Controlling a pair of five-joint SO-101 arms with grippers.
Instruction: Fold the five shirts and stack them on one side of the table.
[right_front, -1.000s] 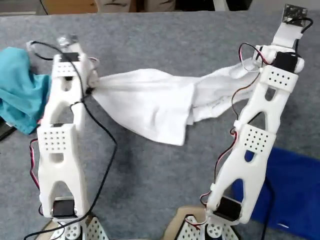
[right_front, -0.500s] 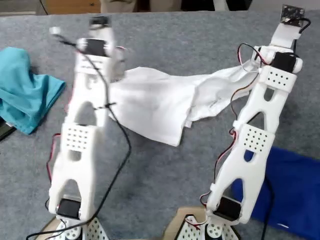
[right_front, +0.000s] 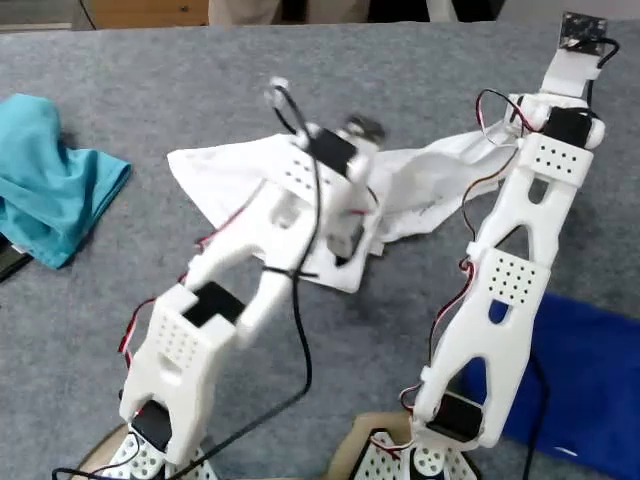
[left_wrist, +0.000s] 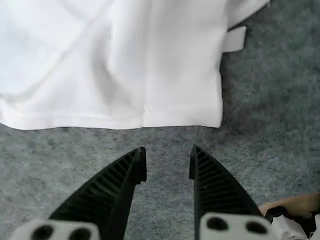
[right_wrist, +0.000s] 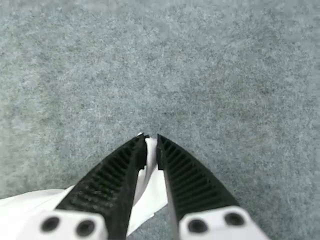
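My left fingers (left_wrist: 140, 162), apart, hover over the grey felt desk (left_wrist: 280, 100), just short of the hem of the white cotton shirt (left_wrist: 125, 60). My right fingers (right_wrist: 142, 147) are clamped on that shirt's far corner. A bunched teal shirt (right_front: 45, 185) lies well apart.

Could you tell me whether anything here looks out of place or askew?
The white shirt lies rumpled and skewed, one end pinched in the right hand; the left hand is open by its hem. The teal shirt sits in a crumpled heap.
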